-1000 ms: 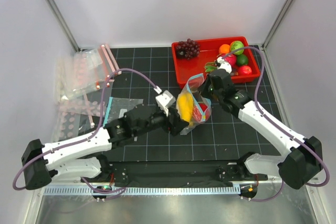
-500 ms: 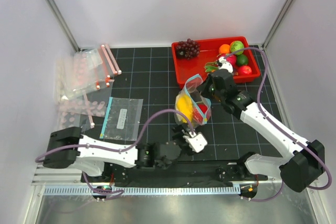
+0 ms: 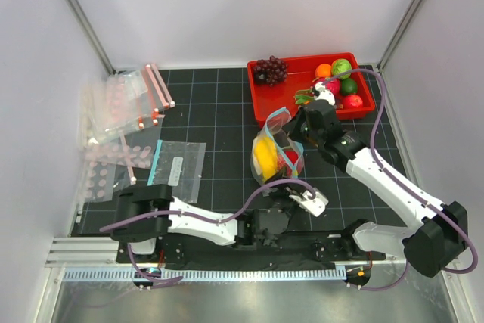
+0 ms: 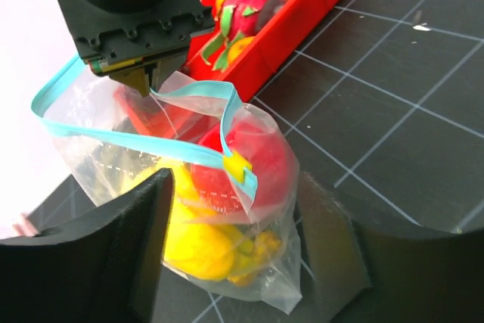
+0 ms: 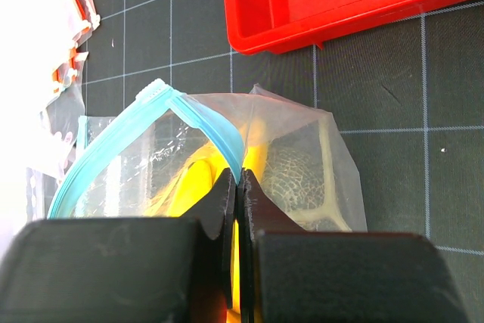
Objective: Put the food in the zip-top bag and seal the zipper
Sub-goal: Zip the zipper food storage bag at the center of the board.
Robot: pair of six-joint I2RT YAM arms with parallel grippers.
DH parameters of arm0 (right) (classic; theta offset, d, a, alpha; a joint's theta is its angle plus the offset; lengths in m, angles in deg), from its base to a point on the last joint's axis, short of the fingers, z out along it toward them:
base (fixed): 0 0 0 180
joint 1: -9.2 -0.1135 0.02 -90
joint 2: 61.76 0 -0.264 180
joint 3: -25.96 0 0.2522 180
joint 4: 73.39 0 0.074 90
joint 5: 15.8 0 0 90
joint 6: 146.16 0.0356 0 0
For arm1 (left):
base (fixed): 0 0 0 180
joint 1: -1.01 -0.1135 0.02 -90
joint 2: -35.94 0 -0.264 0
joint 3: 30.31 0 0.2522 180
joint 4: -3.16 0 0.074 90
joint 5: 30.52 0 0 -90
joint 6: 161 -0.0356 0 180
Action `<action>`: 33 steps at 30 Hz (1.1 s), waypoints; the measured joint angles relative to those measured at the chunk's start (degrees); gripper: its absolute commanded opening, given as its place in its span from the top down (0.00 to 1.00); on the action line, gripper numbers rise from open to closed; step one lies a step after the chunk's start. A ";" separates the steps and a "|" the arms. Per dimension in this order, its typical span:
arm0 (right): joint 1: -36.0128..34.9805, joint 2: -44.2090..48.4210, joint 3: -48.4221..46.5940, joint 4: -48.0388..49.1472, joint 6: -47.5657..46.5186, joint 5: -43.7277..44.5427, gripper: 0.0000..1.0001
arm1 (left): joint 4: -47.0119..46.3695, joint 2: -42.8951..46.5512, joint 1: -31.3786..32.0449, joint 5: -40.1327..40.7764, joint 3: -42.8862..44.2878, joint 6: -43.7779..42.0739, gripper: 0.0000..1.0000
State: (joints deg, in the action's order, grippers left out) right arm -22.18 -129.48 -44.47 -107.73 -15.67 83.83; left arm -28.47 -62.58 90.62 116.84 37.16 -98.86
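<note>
Swung away from the bag's side, the left arm now lies folded along the near edge of the worktop (image 3: 227, 119), its left gripper (image 4: 234, 187) facing the zip-top bag (image 3: 276, 153) from the near side with fingers spread and closing, the lower part of the bag between them. The right gripper (image 5: 238, 175) has not shifted: its fingers are pressed together, pinching the far lip of the teal-blue zipper (image 5: 113, 149) and holding the mouth up. I judge the loading done or nearly done, with sealing next. The bag stands right of centre, just in front of the red tray (image 3: 261, 107) in the far right corner. Its clear plastic bulges around the yellow banana (image 3: 265, 155) and the small red fruit (image 4: 257, 156). A dull, netted surface in the right wrist view may be the melon (image 5: 291, 175). The zipper's two lips gape well apart, so the bag is not yet sealed.
</note>
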 measured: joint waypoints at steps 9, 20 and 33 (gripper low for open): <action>0.00 0.00 0.00 -0.02 0.00 0.04 0.99 | -1.86 -1.75 -1.90 4.48 0.79 0.61 0.99; 0.00 4.09 0.00 -0.61 -5.66 1.73 0.36 | 13.86 33.66 -20.22 -16.70 -19.43 34.95 1.00; 0.04 11.17 5.57 9.53 -17.59 -14.27 0.15 | 33.53 45.13 -21.46 -32.06 -20.15 40.37 1.00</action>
State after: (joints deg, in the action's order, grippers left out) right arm -22.14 -118.31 -38.89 -98.20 -33.27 69.56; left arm 5.06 -17.45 69.15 84.78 17.01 -58.49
